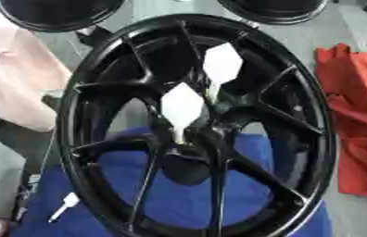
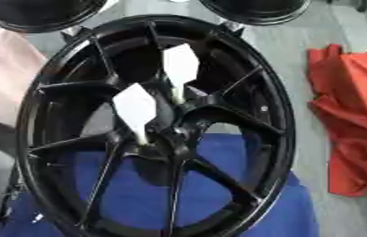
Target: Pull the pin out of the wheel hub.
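While neither of my hands shows, a pulled white pin lies on the blue cloth nearest me; beyond, two white pins stand in the black wheel hub, heads up for grasping.

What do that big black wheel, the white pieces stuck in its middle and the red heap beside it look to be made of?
The wheel looks like cast metal with glossy black paint: rigid spokes, soft reflections. The two white pins look like matte plastic, flat-coloured and faceted, though that is uncertain. The red heap is cloth, judging by its folds and creases.
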You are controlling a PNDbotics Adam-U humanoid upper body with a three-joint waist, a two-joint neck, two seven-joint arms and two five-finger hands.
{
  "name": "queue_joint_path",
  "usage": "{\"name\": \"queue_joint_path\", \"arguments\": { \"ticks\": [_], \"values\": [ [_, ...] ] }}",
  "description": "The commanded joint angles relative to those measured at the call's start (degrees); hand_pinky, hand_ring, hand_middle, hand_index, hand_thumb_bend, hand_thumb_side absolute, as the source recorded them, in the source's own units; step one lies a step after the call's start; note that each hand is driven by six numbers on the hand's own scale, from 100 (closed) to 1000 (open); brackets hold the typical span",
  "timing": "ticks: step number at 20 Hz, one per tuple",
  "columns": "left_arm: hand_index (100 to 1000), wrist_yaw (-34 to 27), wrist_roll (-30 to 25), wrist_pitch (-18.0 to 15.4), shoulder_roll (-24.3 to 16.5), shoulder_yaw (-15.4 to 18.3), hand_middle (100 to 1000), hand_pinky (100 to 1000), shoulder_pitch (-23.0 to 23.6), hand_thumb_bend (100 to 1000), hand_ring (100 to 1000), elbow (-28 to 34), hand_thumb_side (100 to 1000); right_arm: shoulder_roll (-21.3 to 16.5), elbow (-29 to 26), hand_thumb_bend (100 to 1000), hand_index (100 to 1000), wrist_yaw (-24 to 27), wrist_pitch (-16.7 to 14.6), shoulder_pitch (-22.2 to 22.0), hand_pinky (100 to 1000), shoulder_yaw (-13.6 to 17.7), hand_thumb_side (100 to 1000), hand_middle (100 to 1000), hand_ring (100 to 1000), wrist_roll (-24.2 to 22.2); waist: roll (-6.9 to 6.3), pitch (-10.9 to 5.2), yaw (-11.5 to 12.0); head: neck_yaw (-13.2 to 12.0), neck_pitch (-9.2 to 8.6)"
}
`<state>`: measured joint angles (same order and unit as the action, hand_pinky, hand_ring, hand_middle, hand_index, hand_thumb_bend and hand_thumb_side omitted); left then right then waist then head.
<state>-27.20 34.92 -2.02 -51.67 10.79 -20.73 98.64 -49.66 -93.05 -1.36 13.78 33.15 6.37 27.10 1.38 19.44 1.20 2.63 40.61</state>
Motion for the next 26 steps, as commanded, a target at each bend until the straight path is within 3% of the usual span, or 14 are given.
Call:
{"name": "queue_joint_path", "arguments": {
  "ticks": [1,6,11,17,19,22,23,26],
  "values": [
    [813,0.36,0.27,-0.02,-1.28,0.65,566,710,-0.24,185,628,0.87,702,-2.11,-1.01,100,743,-0.35,-0.05,0.34,793,0.95,797,709,648,0.18,-0.28,-0.86,0.10,-0.11,-0.39],
    [813,0.34,0.43,-0.12,-1.09,0.86,566,710,0.19,185,629,0.83,703,-2.14,-1.06,100,743,-0.41,-0.04,0.17,794,0.97,797,709,648,0.15,-0.46,-0.89,0.13,-0.12,0.14],
    [813,0.27,0.41,-0.16,-1.04,0.84,566,710,0.29,183,629,0.90,705,-2.18,-0.92,100,745,-0.50,0.09,0.01,795,0.92,797,711,650,-0.06,-0.38,-0.98,0.04,2.36,-0.30],
    [814,0.19,0.25,-0.15,-1.23,0.77,567,710,0.44,183,630,0.94,706,-2.96,-0.44,100,754,-1.33,0.52,0.03,800,0.98,791,721,665,-1.39,-0.04,-1.32,-0.24,2.75,-0.80],
    [813,0.19,0.16,-0.10,-1.31,0.69,567,710,0.47,181,629,0.96,707,-3.83,0.27,100,763,-1.91,0.82,0.51,806,0.61,731,733,680,-3.23,0.13,-1.34,-0.29,2.44,-0.81],
    [812,0.30,-0.08,0.09,-1.56,0.47,567,709,0.43,180,628,0.97,707,-6.27,1.64,100,779,-4.10,0.49,2.54,827,-0.64,625,747,706,-9.93,0.51,-1.38,-0.36,2.16,-0.55],
    [811,0.35,-0.19,0.15,-1.69,0.37,567,709,0.34,179,628,1.00,707,-7.29,2.08,100,787,-5.35,-0.06,3.41,839,-1.43,630,750,718,-13.97,0.71,-1.39,-0.34,2.14,-0.40],
    [812,0.60,-0.70,0.45,-2.11,-0.06,567,709,0.22,176,628,1.09,707,-10.09,3.25,100,808,-10.33,-2.73,5.85,875,-3.58,624,765,757,-32.30,1.29,-1.47,-0.41,2.29,-0.14]
  ]
}}
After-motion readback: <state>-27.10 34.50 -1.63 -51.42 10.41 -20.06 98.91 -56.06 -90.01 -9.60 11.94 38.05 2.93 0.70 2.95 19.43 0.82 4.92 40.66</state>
